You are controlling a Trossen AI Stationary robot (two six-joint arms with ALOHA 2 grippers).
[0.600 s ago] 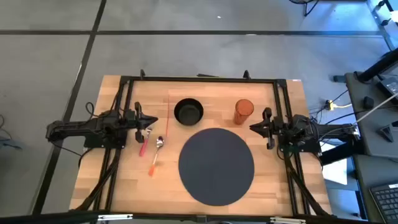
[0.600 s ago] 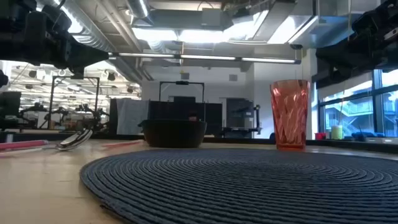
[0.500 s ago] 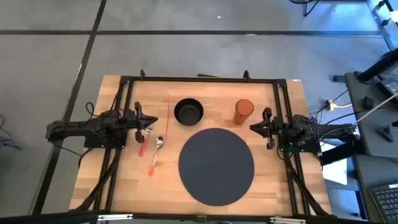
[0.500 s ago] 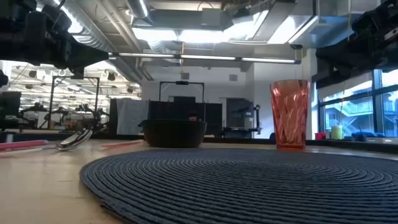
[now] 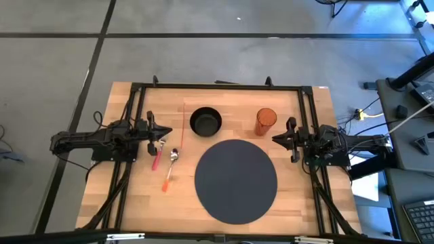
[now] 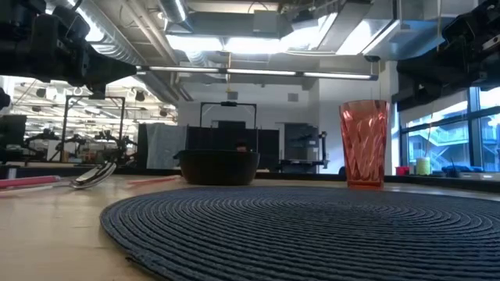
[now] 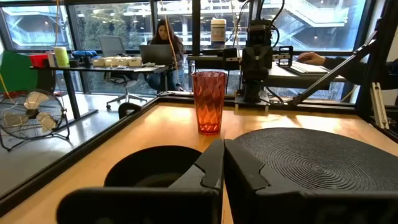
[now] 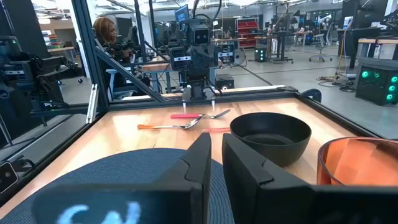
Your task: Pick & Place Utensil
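Left gripper (image 5: 165,133) sits at the table's left side, fingers pressed together w/ nothing between them; the left wrist view shows the two dark fingers (image 7: 208,171) meeting edge to edge. Landmark = round dark placemat (image 5: 236,180), centre-front of the wooden table (image 5: 139,196).

L to R, relative to the placemat:
- Left arm lies along the left table edge, well left of the placemat, gripper tip pointing toward it.
- Utensils lie on bare wood just left of the placemat, near the left gripper tip: red-handled utensil (image 5: 157,157) closest to the gripper, then a spoon (image 5: 174,157) w/ bowl end toward the back, handle angling forward to an orange tip. Right wrist view shows them as pink handle (image 8: 184,116) plus two metal heads; exact count of utensils unclear.
- Thin red line (image 5: 183,122) on the wood, back-left of the placemat.
- Black bowl (image 5: 205,122) directly behind the placemat's left half, upright, apart from its rim.
- Orange-red faceted tumbler (image 5: 265,120) behind the placemat's right half, upright, beside the bowl, not touching.
- Right gripper (image 5: 281,139) just off the placemat's right edge, hovering above the table; fingers (image 8: 200,155) stand a narrow gap apart, grasping nothing.

Person seated at a desk in the room beyond, in left wrist view (image 7: 165,43).
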